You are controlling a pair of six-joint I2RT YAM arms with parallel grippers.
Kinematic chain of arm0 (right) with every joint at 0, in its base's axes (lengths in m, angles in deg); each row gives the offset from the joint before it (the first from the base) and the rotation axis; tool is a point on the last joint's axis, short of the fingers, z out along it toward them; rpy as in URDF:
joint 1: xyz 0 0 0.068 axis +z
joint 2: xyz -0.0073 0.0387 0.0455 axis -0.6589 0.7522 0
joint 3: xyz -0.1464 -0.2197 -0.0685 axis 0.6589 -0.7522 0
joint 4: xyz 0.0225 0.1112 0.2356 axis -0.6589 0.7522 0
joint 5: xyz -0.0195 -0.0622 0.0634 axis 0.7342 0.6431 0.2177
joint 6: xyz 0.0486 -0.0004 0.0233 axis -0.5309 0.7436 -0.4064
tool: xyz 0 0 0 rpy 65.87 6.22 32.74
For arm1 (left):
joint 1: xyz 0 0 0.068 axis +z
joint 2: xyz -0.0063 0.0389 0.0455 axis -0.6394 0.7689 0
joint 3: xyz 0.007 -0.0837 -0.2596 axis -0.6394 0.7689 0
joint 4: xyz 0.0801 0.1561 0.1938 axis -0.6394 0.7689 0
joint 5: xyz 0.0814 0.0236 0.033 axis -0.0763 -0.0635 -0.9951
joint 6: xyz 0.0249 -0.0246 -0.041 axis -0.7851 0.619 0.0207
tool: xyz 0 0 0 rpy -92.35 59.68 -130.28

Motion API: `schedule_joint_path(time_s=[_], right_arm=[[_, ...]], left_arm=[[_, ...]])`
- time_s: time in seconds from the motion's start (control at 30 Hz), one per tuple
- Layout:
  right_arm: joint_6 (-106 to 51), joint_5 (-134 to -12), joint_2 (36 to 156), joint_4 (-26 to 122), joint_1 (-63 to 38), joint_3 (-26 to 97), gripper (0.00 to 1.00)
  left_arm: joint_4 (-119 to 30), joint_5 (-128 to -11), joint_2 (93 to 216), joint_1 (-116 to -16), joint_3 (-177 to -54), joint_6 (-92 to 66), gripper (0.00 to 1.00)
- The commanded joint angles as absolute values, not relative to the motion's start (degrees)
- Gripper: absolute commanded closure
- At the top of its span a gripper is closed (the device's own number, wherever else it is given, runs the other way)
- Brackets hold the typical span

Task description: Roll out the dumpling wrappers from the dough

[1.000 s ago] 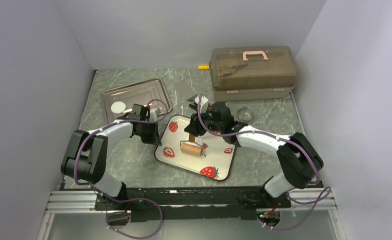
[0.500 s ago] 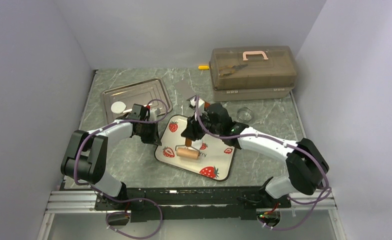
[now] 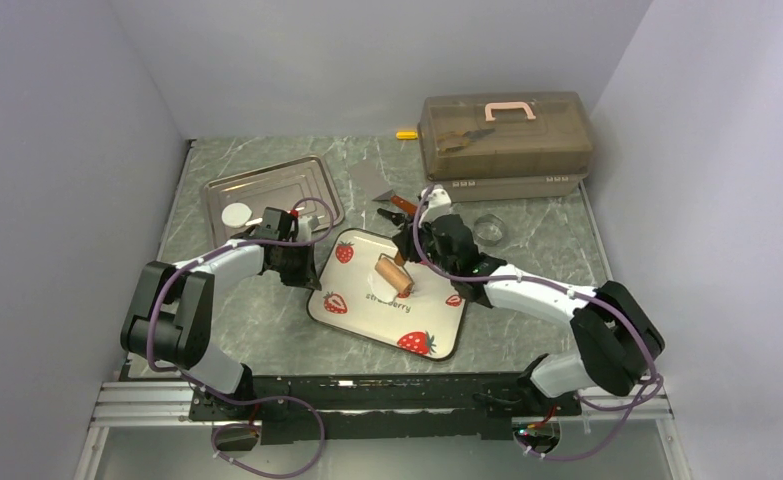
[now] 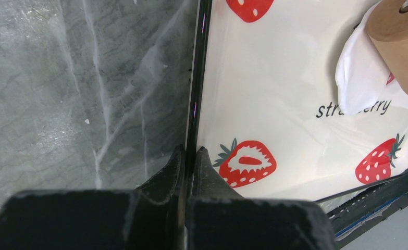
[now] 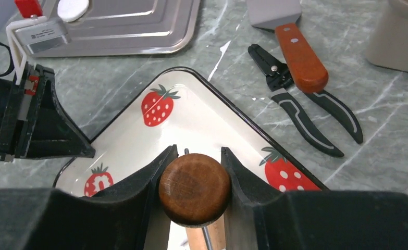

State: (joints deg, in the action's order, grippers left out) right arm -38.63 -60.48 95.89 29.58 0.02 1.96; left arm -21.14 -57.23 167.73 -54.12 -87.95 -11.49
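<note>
right pincer (image 5: 194, 156) clamps the roller (image 5: 194, 188) by its knob; left pincer (image 4: 189, 154) is pinched shut on the plate (image 4: 274, 109) rim
flattened dough (image 4: 359, 78) lies under the roller, ahead-right of the left pincer

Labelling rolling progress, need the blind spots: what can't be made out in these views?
Dough: left wrist view shows only one edge, the rest under the roller; top view, only part of it shows, whiter than the plate.
Roller barrel: right wrist view, mostly hidden behind its knob and the right fingers.
Wrapper on the tray: right wrist view cuts it at the top edge; top view too small to judge thickness.
</note>
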Motion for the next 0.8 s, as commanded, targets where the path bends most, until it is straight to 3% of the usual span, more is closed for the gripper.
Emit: schedule_joint_path(time_s=[0.0, 0.2, 0.43, 0.77], right_arm=[[-40.29, -50.17, 96.65, 35.62, -1.16, -2.79, 1.00], [-39.43, -42.75, 88.42, 42.02, -4.05, -7.00, 1.00], [-36.60, -42.16, 83.64, 46.79, -5.36, -4.14, 1.00], [-31.70, -68.41, 87.20, 38.15, -3.86, 12.09, 1.00]], left_arm=[[-21.74, -60.84, 166.79, -53.53, -87.85, -11.87, 1.00], [-21.75, -60.69, 167.08, -53.55, -88.04, -11.85, 1.00], [-21.79, -60.58, 167.13, -53.47, -88.02, -11.83, 1.00], [-21.97, -60.23, 167.14, -53.54, -87.89, -11.82, 1.00]])
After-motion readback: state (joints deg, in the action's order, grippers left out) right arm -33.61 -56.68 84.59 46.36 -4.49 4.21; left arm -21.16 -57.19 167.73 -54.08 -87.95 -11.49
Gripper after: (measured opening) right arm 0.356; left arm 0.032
